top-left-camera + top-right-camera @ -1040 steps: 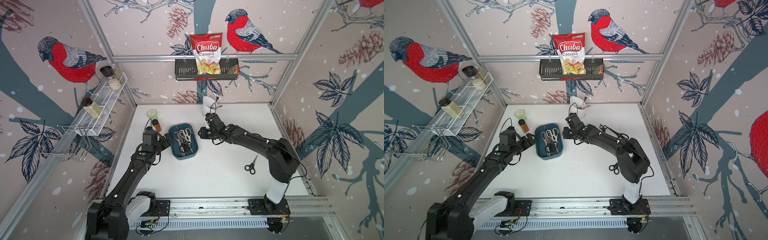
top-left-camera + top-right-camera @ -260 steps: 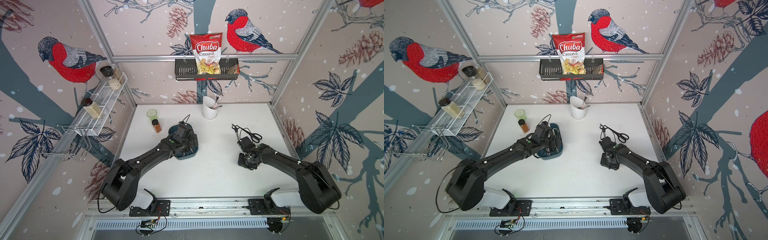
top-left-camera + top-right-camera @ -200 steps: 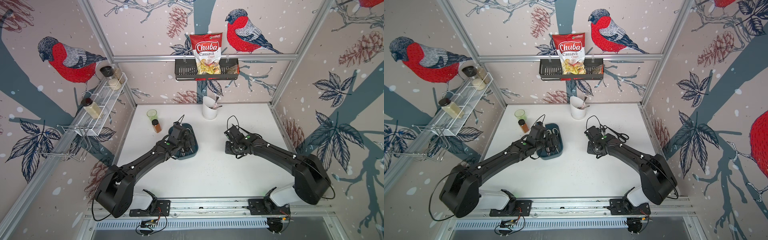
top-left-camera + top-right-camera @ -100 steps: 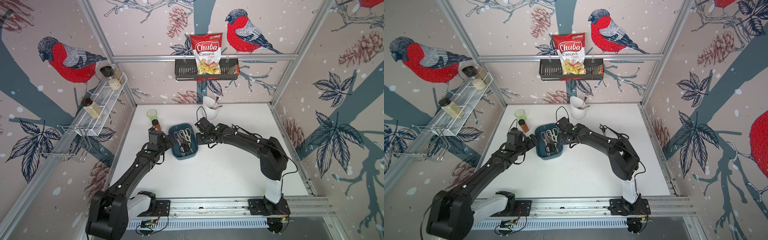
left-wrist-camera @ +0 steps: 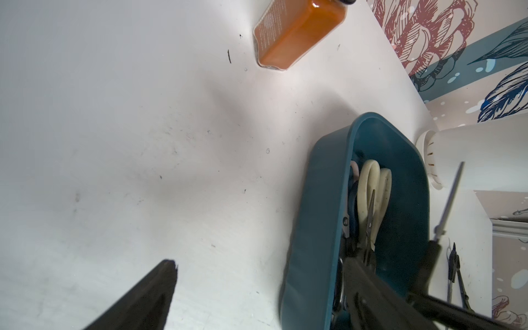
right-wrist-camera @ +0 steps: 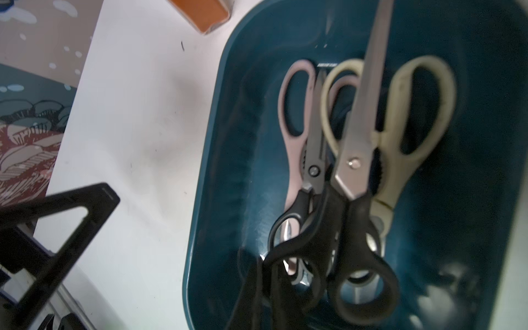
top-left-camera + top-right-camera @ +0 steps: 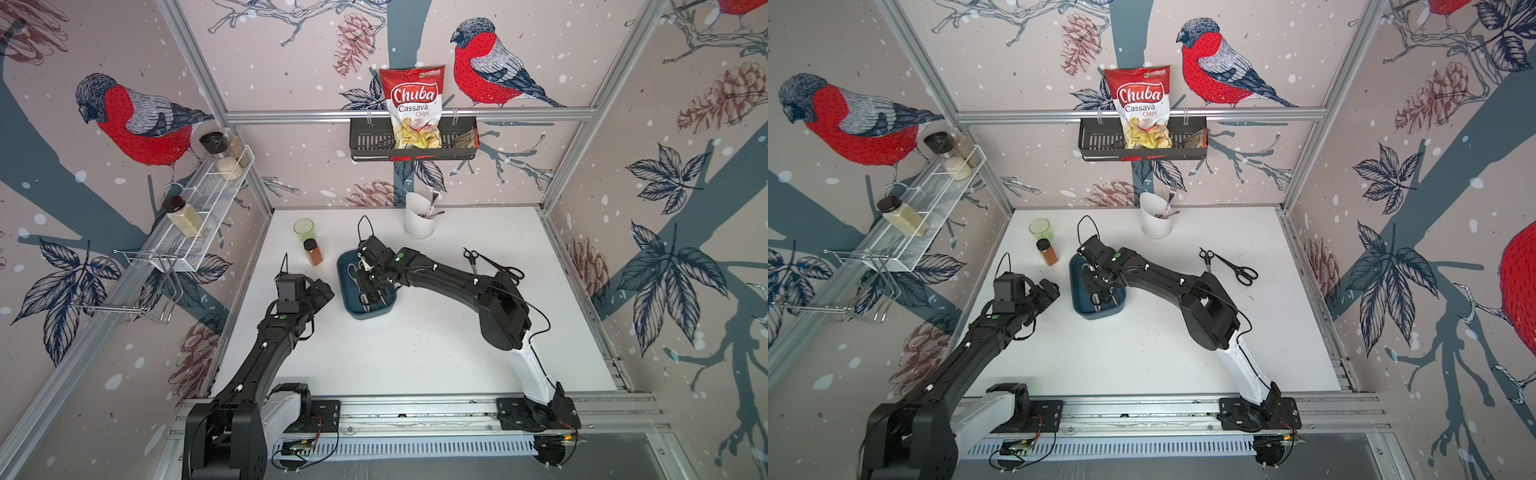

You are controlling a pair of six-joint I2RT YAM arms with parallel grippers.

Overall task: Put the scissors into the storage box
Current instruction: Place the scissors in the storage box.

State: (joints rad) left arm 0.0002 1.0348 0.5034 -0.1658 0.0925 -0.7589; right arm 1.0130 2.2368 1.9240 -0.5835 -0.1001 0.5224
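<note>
A: Starting on the left, what is the left arm (image 7: 268, 347) doing?

B: Idling. The left jaws stand wide and empty just left of the box (image 7: 368, 312). They don't touch its rim. The jar (image 7: 312, 254) stands just off the box's far left corner.

A: And the box itself?

B: Several pairs lie in it lengthwise, a pink pair (image 6: 294, 168) and a cream pair (image 6: 393, 177) among black ones. The right arm (image 7: 449, 276) reaches in from the box's right. The right jaws are closed tight, and the black-handled held pair (image 6: 353, 171) appears to hang from them over that pile, blade toward the box's far end.

A: So the step is the drop?

B: I'd say so: placing, not yet released. The next move calls for lowering a little, keeping the blade along the box's long side, then opening. I can't tell whether the tip clears the far wall, so that's the edge to mind.

A: Room to pull out?

B: Plenty: there's open table in front of the box and to its right. The cup (image 7: 419, 222) sits beyond its far right corner. Farther right of the box, two loose pairs (image 7: 500, 267) lie on the table, so the task isn't finished.
</note>
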